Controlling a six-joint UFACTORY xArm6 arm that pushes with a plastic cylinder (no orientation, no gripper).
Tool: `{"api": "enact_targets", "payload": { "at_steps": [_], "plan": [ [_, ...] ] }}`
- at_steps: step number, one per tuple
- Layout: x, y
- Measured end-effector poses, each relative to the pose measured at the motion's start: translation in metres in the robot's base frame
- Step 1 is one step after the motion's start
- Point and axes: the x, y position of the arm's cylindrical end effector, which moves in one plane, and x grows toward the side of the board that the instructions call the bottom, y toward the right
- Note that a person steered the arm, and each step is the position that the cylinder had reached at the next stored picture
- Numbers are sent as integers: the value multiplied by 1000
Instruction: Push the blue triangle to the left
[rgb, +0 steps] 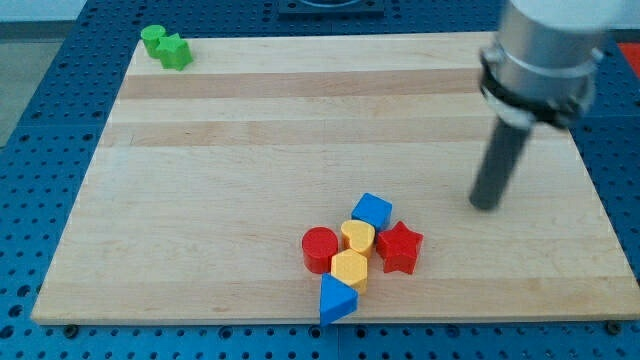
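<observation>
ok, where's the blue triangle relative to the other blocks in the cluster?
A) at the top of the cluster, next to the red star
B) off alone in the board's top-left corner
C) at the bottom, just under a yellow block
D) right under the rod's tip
C: the blue triangle sits at the cluster's lower end near the board's bottom edge, directly below the yellow block, while my tip is off to the view's upper right.

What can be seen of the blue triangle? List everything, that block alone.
The blue triangle is a small, solid wedge-shaped block, evenly blue and smooth, plastic by its look. It lies flat near the board's bottom edge, lowest of the central cluster, one corner pointing to the view's right. Its upper side touches the yellow hexagon just above it. The red cylinder sits up and to the view's left, close by. My tip is well away, up and to the view's right, touching no block.
</observation>
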Motion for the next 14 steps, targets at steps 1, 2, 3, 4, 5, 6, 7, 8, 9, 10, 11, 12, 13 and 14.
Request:
{"api": "enact_targets", "payload": {
  "at_steps": [1, 2, 3, 4, 5, 6, 7, 8, 9, 10, 11, 12, 13, 14],
  "plan": [
    [86, -25],
    [88, -45],
    [89, -96],
    [89, -140],
    [89, -162],
    [89, -168],
    [86, -194],
    [87, -201],
    [88, -215],
    [87, -223],
    [81, -227],
    [51, -242],
    [27, -242],
    [-27, -242]
  ]
}}
